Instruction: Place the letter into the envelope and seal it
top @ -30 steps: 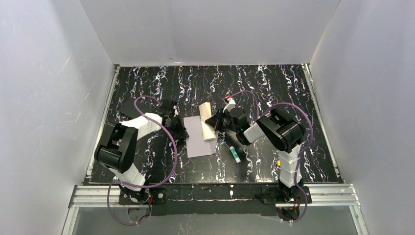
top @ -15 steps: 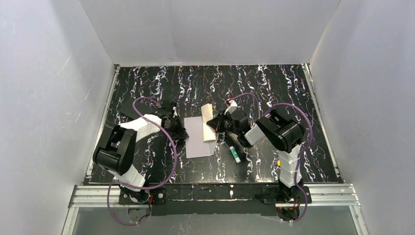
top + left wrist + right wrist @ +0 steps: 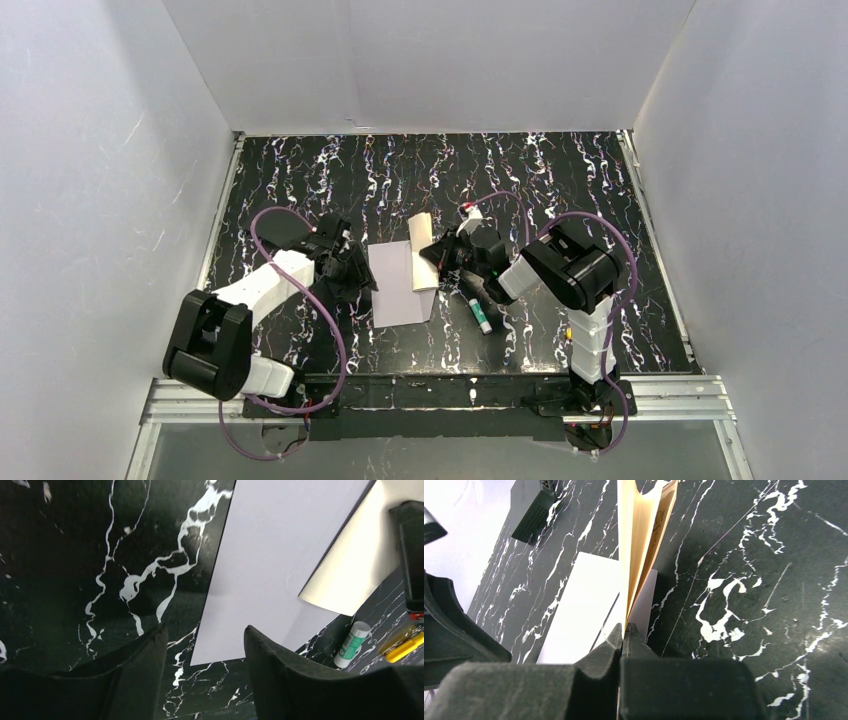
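Observation:
The pale lavender envelope point(image 3: 399, 284) lies flat on the black marbled table point(image 3: 560, 180). The tan letter point(image 3: 423, 251), folded, stands on edge over the envelope's right side, and my right gripper point(image 3: 434, 256) is shut on it. In the right wrist view the fingertips point(image 3: 623, 630) pinch the folded letter point(image 3: 644, 540) above the envelope point(image 3: 579, 610). My left gripper point(image 3: 358, 276) is at the envelope's left edge, open and holding nothing. In the left wrist view its jaws point(image 3: 205, 630) stand apart just short of the envelope's point(image 3: 270, 565) near corner, with the letter point(image 3: 350, 565) beyond.
A white and green glue stick point(image 3: 480, 314) lies on the table right of the envelope, also in the left wrist view as the glue stick point(image 3: 351, 644), next to a yellow object point(image 3: 402, 650). White walls enclose the table on three sides.
My left gripper has opened, let go of the envelope's left edge and drawn back a little, its arm swinging toward the near left. The right gripper still holds the letter.

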You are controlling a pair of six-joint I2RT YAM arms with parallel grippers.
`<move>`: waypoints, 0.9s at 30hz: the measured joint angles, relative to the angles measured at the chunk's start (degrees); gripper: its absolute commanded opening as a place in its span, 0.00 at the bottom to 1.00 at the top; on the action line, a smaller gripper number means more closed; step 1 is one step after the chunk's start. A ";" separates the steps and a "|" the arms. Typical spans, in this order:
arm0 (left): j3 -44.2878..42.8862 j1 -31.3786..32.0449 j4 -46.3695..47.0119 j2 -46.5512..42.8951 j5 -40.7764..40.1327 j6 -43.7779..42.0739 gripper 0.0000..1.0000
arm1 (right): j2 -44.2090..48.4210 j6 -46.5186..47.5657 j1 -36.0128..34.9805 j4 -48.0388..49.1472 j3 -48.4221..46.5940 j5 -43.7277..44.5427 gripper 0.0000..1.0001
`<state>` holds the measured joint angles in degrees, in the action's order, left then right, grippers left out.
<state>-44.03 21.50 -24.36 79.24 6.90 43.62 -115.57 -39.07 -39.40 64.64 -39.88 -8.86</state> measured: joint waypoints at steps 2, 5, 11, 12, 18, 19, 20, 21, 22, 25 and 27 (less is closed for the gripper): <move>0.87 0.11 -0.59 -0.28 1.03 0.92 0.45 | 0.00 0.11 -0.48 -0.02 0.00 0.39 0.01; 3.63 0.90 0.42 -0.24 2.93 3.26 0.36 | 0.00 0.48 -1.42 -0.11 0.00 1.38 0.01; 5.95 2.91 2.54 1.42 6.49 7.26 0.27 | 0.00 1.75 -3.02 -0.15 0.00 3.61 0.01; 5.92 3.10 2.93 1.81 6.88 7.72 0.27 | 0.00 2.08 -3.34 -0.15 0.00 4.15 0.01; 5.11 3.28 4.00 4.00 8.90 9.66 0.25 | 0.37 6.64 -6.47 -1.16 0.00 8.74 0.01; 5.01 3.28 4.24 4.33 9.18 9.99 0.25 | 0.63 7.50 -6.97 -1.44 0.02 9.35 0.01; 4.90 3.34 4.52 4.61 9.44 10.23 0.25 | 0.92 8.17 -7.34 -1.64 0.11 9.92 0.01; 4.85 3.39 4.74 4.79 9.66 10.40 0.25 | 1.25 8.81 -7.63 -1.70 0.35 10.27 0.01; 4.85 3.39 4.96 4.96 9.84 10.54 0.25 | 1.53 9.29 -7.85 -1.75 0.63 10.34 0.01; 4.85 3.41 5.60 5.38 10.38 11.06 0.23 | 2.12 9.46 -7.98 -1.75 1.66 9.55 0.01; 4.85 3.41 6.14 5.70 10.75 11.45 0.23 | 2.40 9.07 -7.93 -1.73 2.25 8.22 0.01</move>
<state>-39.18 24.91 -18.22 84.95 17.65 55.07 -113.16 -30.00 -47.33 62.92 -37.63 -0.64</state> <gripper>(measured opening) 0.238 0.031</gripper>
